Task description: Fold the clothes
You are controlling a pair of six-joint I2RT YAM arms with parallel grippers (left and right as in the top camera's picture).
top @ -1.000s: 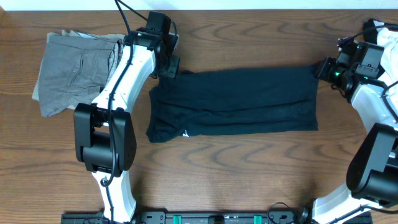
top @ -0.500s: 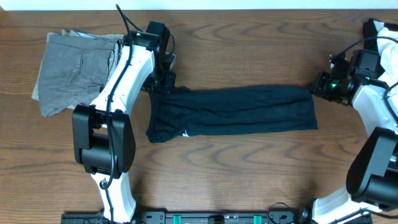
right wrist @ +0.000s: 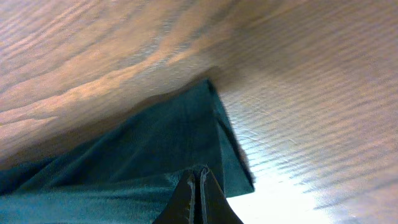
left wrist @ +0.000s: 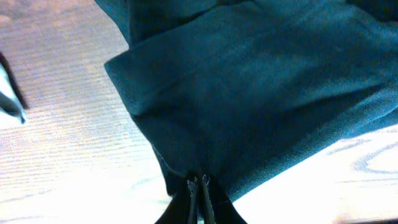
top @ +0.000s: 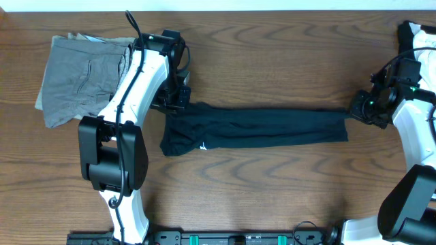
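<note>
Two pincers, one garment: the dark navy fabric T-shirt [top: 259, 128] lies across the middle of the brown wood-grain table [top: 272, 41] as a long, narrow band running left to right, rumpled with lengthwise creases. Its small white tag [top: 204, 145] peeks out near the lower left corner. At the band's upper left corner the left gripper [top: 178, 102] is clenched on the cloth, and the left wrist view shows the tips pressed tight together with a fold of navy fabric pinched between them. Over at the right end the right gripper [top: 355, 109] is likewise clamped on the shirt's upper right corner, with cloth bunched right at its closed tips in the right wrist view. Compare a second ago: the shirt was a broad slab then, its top edge much higher in the frame. Both grippers have since come down the picture and dragged that edge with them, so the shape is far slimmer. The lower edge and tag have not budged. In the upper left of the frame, the folded grey fabric shorts [top: 82, 78] sit where they were, partly under the left arm.
</note>
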